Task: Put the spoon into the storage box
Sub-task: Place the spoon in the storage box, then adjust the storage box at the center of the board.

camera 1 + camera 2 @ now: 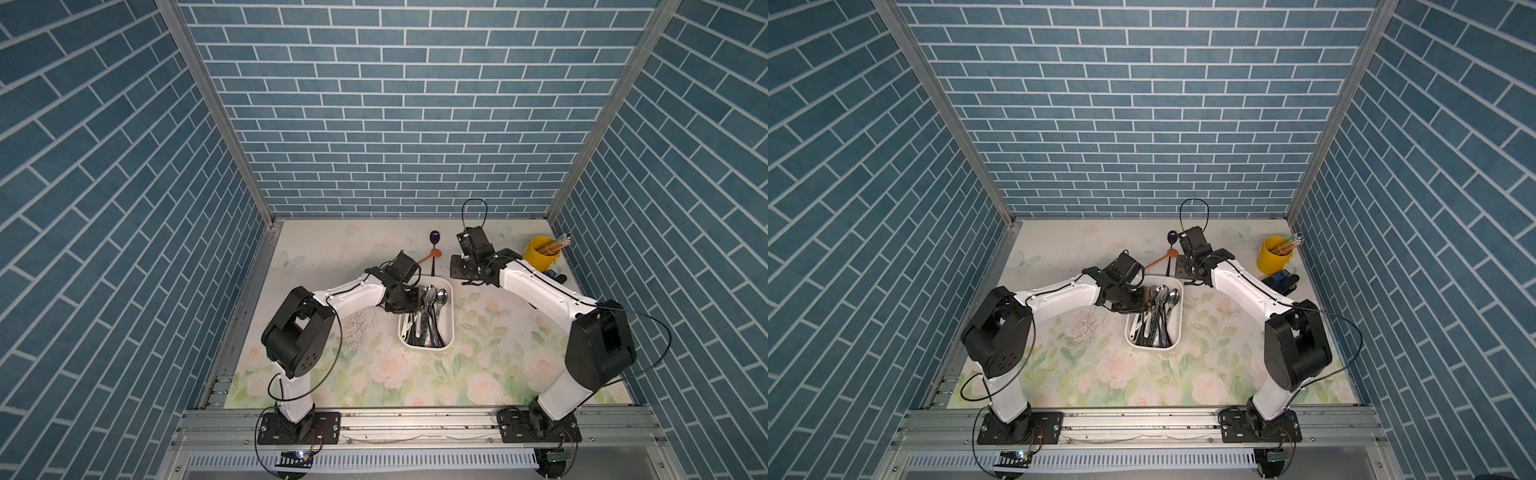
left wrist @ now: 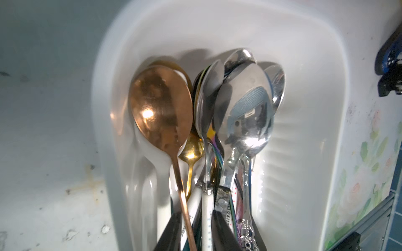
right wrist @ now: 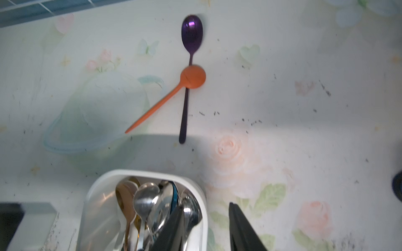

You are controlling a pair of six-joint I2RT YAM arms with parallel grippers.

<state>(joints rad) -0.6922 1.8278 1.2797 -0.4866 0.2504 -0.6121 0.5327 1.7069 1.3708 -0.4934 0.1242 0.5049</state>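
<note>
1. Where the flowered desk (image 1: 374,374) runs out from the arm bases (image 1: 297,424), the storage box (image 1: 449,320) sits lengthwise; its near end is packed with cutlery handles (image 1: 422,336); its far end holds spoon bowls, with silver spoons (image 1: 434,297) beside a copper spoon (image 2: 161,108).
2. Over the storage box's far left corner hangs the left pincer (image 2: 194,214); its jaws stand partly apart; the copper spoon's thin handle runs up between them, and its bowl lies close by the box's inner wall; the gap looks wider than the handle, so nothing seems clamped.
3. Just beyond the storage box's far right corner hovers the right pincer (image 3: 205,206); its jaws are partly spread and empty, one above the box's rim, the other above bare desk.
4. Past the storage box's far end two spoons lie on the desk; the orange spoon (image 3: 192,77) rests its round bowl across the handle of the purple spoon (image 3: 191,30), whose bowl points away from the box.
5. Farthest out, to the right of the storage box, a yellow cup (image 1: 538,253) holds pencils (image 1: 562,242).
</note>
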